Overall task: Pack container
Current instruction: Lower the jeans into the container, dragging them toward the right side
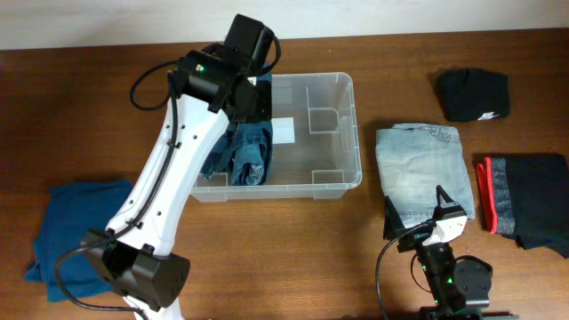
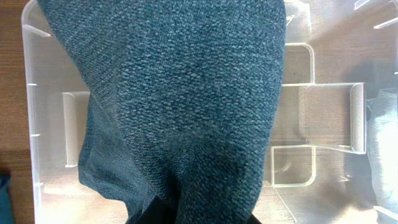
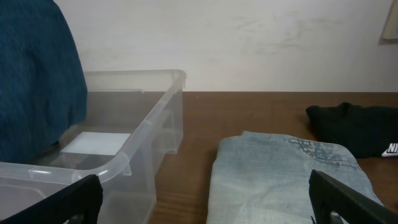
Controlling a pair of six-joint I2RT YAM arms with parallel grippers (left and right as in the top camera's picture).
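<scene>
The clear plastic container (image 1: 342,133) stands mid-table with a white label (image 1: 283,130) on its bottom. My left gripper (image 1: 253,100) is over its left half, shut on a dark blue denim garment (image 1: 247,153) that hangs down into the bin. In the left wrist view the dark blue garment (image 2: 186,106) fills the middle, with the container (image 2: 323,118) below it. My right gripper (image 1: 428,216) is open and empty at the table's near edge, by folded light-blue jeans (image 1: 421,169). The right wrist view shows the jeans (image 3: 280,180) between the fingers (image 3: 205,199) and the container (image 3: 124,162) to the left.
A black folded garment (image 1: 473,93) lies at the far right. A grey and black garment with a red band (image 1: 524,200) lies at the right edge. A blue cloth (image 1: 76,222) lies at the left beside the left arm's base.
</scene>
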